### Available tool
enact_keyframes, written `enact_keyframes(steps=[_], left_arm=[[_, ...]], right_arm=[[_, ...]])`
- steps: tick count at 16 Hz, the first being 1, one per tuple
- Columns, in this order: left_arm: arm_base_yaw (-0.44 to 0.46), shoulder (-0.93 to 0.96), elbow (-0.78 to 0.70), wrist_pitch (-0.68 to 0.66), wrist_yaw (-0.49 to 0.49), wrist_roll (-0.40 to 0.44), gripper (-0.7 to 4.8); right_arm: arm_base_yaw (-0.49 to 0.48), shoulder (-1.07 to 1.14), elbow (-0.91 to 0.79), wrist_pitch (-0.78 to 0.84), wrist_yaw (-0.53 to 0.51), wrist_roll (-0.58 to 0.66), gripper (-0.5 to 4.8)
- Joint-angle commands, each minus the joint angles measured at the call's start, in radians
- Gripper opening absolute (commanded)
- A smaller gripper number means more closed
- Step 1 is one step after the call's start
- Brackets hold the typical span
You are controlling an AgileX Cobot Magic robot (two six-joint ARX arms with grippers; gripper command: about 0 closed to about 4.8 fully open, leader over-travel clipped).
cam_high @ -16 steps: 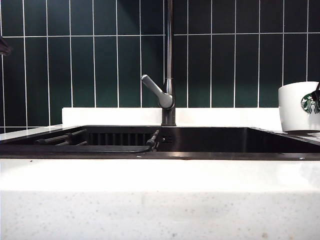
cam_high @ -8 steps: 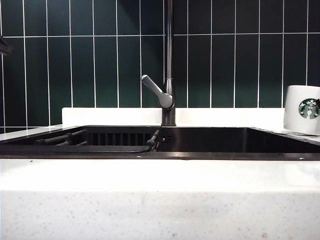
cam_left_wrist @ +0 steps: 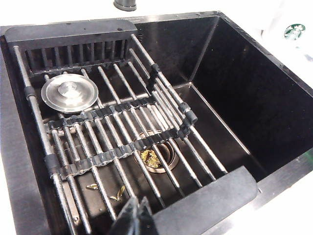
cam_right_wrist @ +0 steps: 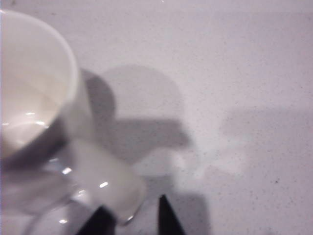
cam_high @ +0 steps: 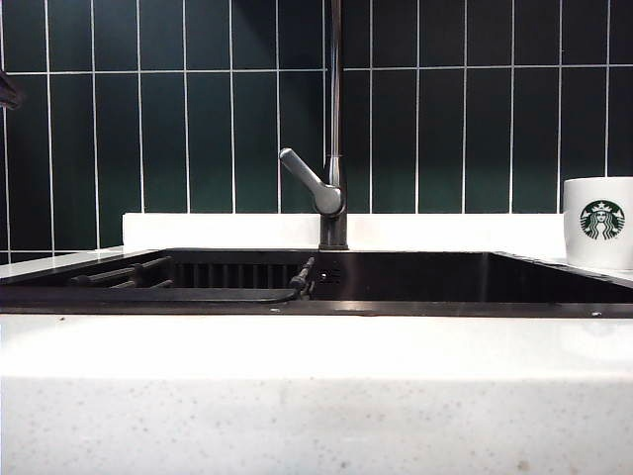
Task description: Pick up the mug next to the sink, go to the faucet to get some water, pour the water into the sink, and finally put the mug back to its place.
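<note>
The white mug (cam_high: 598,223) with the green logo stands upright on the white countertop at the far right, next to the black sink (cam_high: 415,279). The tall dark faucet (cam_high: 336,119) rises behind the sink's middle. In the right wrist view, my right gripper (cam_right_wrist: 133,211) is open at the mug's handle. The end of the loop handle (cam_right_wrist: 105,183) lies between its two dark fingertips, with a gap on one side. My left gripper (cam_left_wrist: 137,208) is shut and empty above the near rim of the sink (cam_left_wrist: 234,98). The mug (cam_left_wrist: 293,32) shows blurred beyond the basin's corner.
A roll-up metal rack (cam_left_wrist: 112,122) lies across the basin, with a round steel stopper (cam_left_wrist: 69,91) on it. Scraps sit in the drain (cam_left_wrist: 152,157). Dark green tiles (cam_high: 148,119) back the white counter ledge (cam_high: 218,230).
The mug shifted slightly right, settled upright on the counter, and its logo now faces the camera. The right gripper, seen at the mug's edge before, opened and left the exterior view.
</note>
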Motion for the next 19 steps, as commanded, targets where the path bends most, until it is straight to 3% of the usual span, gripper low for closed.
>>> enact_keyframes(steps=[1,5,11,17,18,19], left_arm=[[0.000,-0.025,0.002,0.007,0.004,0.004,-0.06],[0.000,-0.097,0.002,-0.055,0.003,0.000,-0.06],[-0.001,-0.347,0.002,-0.136,0.001,-0.053,-0.06],[0.000,-0.435,0.002,-0.178,-0.004,-0.053,-0.06],[0.000,-0.435,0.002,-0.178,-0.012,-0.052,-0.06],[0.000,-0.435,0.001,-0.185,-0.079,-0.046,-0.06]], right_arm=[[0.001,-0.080,0.003,-0.047,-0.040,0.032,1.03],[0.041,-0.225,0.002,-0.201,-0.102,0.044,0.80],[0.164,-0.503,-0.021,-0.254,-0.102,0.040,0.32],[0.214,-0.925,-0.109,-0.469,-0.093,0.040,-0.04],[0.212,-1.007,-0.126,-0.487,-0.091,0.040,-0.04],[0.212,-1.106,-0.140,-0.523,-0.091,0.040,-0.05]])
